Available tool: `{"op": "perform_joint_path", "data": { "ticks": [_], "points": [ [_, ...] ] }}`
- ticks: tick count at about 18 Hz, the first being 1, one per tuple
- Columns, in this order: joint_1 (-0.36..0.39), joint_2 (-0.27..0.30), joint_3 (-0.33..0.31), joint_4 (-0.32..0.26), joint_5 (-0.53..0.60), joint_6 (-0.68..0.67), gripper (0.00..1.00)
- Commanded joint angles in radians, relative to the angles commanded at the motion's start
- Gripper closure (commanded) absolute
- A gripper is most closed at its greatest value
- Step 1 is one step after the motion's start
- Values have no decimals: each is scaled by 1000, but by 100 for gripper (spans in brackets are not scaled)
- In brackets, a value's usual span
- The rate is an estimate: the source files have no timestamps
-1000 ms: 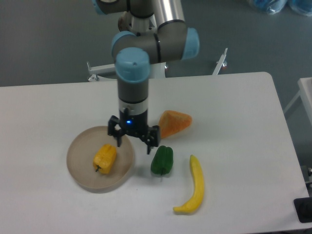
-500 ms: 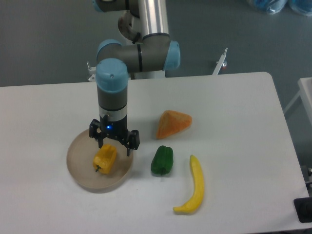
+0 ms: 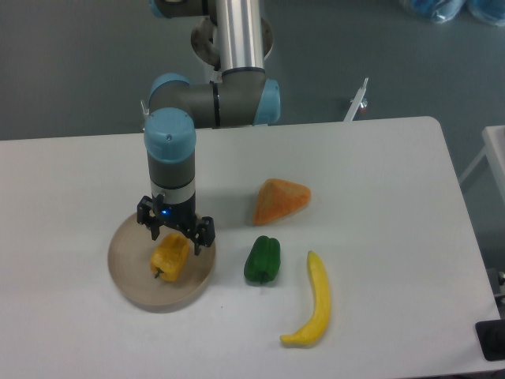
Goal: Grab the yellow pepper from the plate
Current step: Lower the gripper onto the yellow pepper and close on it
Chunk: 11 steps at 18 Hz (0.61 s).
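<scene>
We see the yellow pepper point(image 3: 170, 257) lying on the plate point(image 3: 128, 268), a little right of the plate's middle, with its dark stem end pointing toward the front edge. The plate stands on the left part of the white table point(image 3: 379, 260). The gripper point(image 3: 175, 235) points straight down just above the back part of the pepper, and its two black fingers are spread apart, one on each side of the pepper's top; it is released and grasps nothing. We cannot tell if the fingertips touch the pepper or the plate. A small blue light shines on the gripper body between the fingers. To the right of the plate, apart from it, lies a green pepper point(image 3: 263, 260), and further right a yellow banana point(image 3: 310, 302) curves toward the front edge of the table. Behind the green pepper rests an orange wedge-shaped thing point(image 3: 280, 200). We cannot read any writing, label or brand on the arm, the plate or the table.
</scene>
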Motion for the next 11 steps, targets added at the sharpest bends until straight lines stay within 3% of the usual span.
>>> {"op": "perform_joint_path", "data": {
  "ticks": [11],
  "points": [
    [-8,-32,3,15,6,18,0]
  ]
}}
